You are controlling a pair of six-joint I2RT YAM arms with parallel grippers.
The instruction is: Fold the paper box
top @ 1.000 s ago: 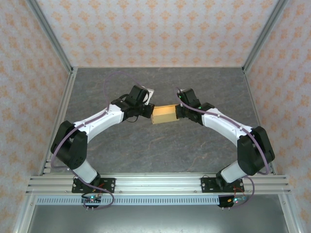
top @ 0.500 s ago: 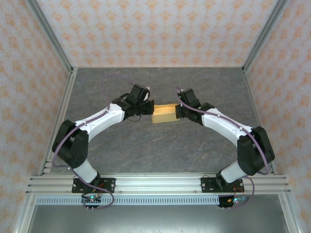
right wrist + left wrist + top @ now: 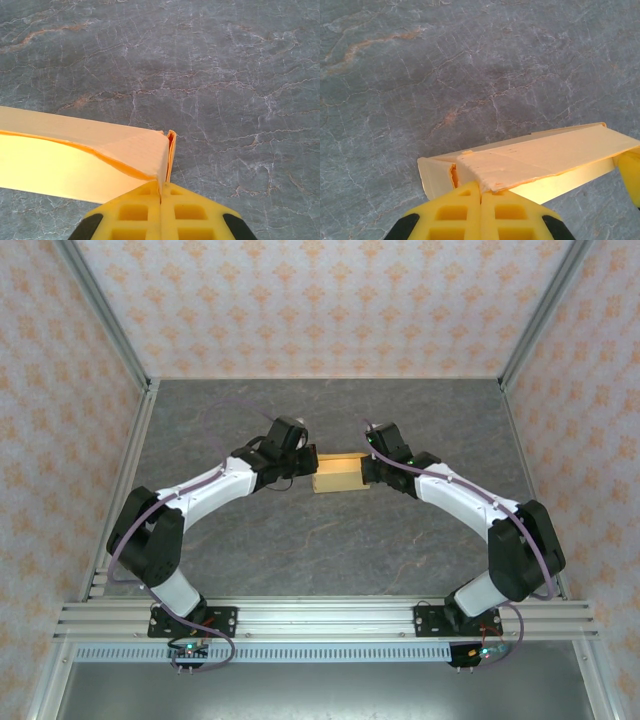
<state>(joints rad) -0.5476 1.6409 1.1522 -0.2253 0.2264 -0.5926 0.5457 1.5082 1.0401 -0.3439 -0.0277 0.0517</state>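
The paper box (image 3: 337, 475) is an orange-yellow, partly folded long box lying between the two arms at mid table. My left gripper (image 3: 308, 462) is at its left end, shut, with its tips (image 3: 481, 186) against the corner of the box's top flap (image 3: 545, 155); an open gap shows at that end. At the right end my right gripper (image 3: 366, 470) is shut, and the thin edge of the box's end panel (image 3: 145, 150) runs into the seam between its fingertips (image 3: 161, 189).
The grey stone-patterned table (image 3: 330, 550) is ringed by aluminium posts (image 3: 104, 315) and patterned walls. The arms' bases are bolted to a rail (image 3: 330, 618) at the near edge.
My left gripper has turned and shifted slightly away from the bases at the box's left end. The box and my right gripper have barely moved.
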